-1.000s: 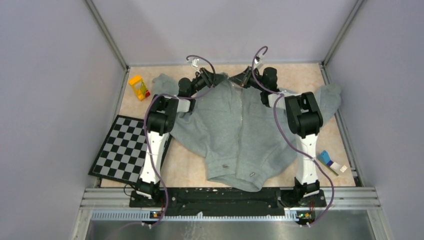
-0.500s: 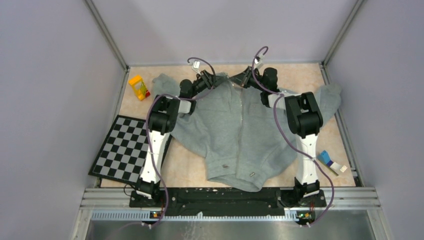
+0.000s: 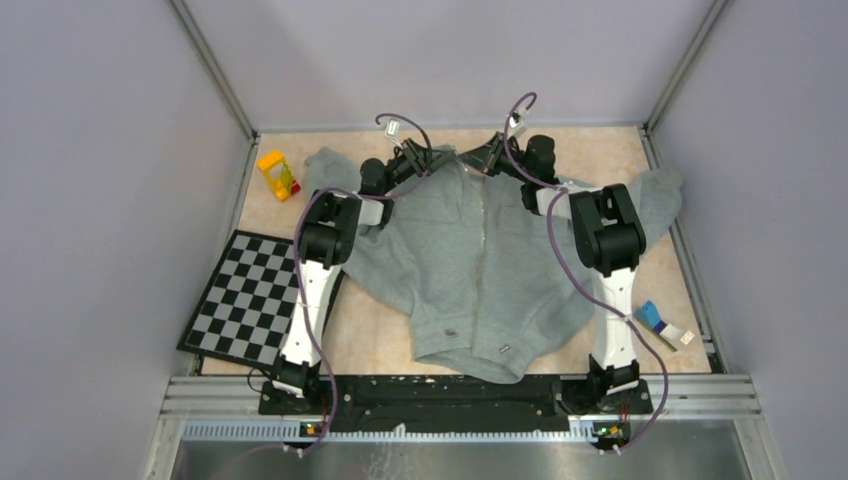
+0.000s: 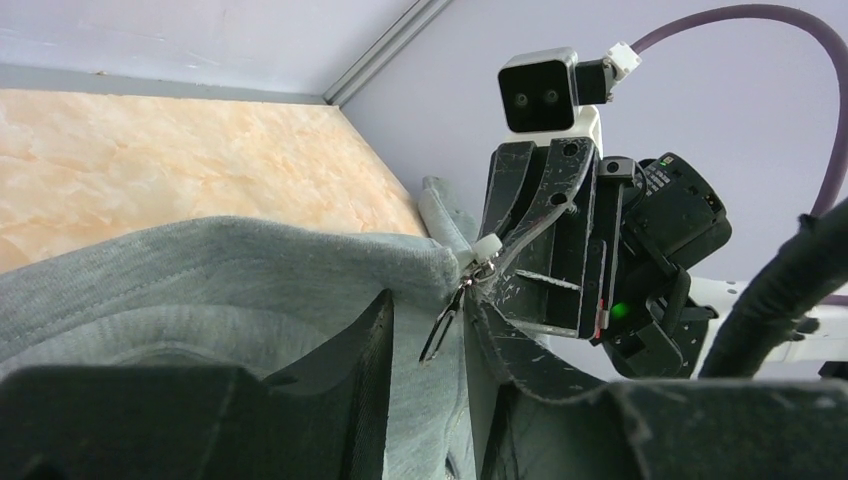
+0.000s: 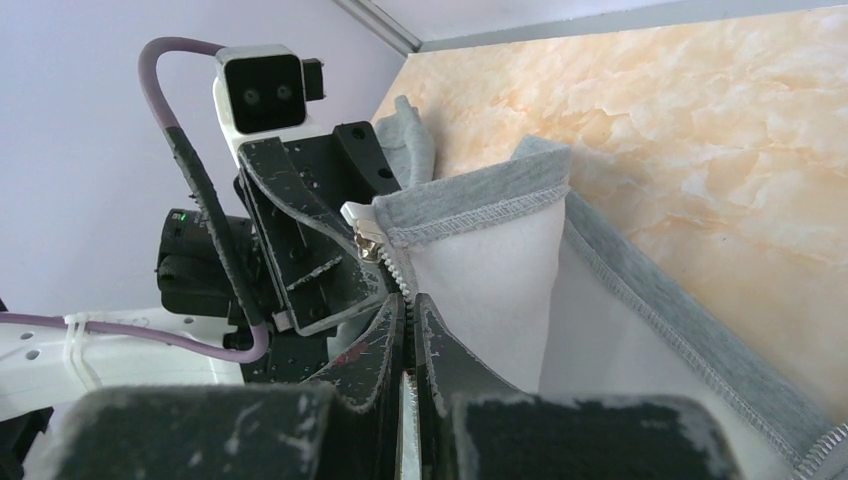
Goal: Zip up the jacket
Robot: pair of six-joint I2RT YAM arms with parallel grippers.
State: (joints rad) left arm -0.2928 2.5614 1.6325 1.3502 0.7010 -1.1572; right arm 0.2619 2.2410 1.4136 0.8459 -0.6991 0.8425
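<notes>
The grey fleece jacket [image 3: 470, 260] lies spread on the table with its collar at the far side. Both grippers meet at the collar top. My left gripper [image 3: 428, 160] is open. In the left wrist view [image 4: 430, 305] its jaws straddle the collar edge [image 4: 300, 250], and the metal zipper pull [image 4: 443, 322] hangs loose between them, just under the collar top. My right gripper [image 3: 482, 158] is shut on the jacket's zipper edge; in the right wrist view [image 5: 410, 300] the zipper teeth run into its closed jaws, with the slider [image 5: 367, 245] just above.
A yellow toy [image 3: 278, 174] sits at the far left. A checkerboard [image 3: 250, 295] lies at the left by the left arm. A small blue and white object [image 3: 662, 322] lies at the near right. Grey walls enclose the table on three sides.
My left wrist has shifted slightly right, towards the collar centre. The right arm and the jacket have not visibly moved.
</notes>
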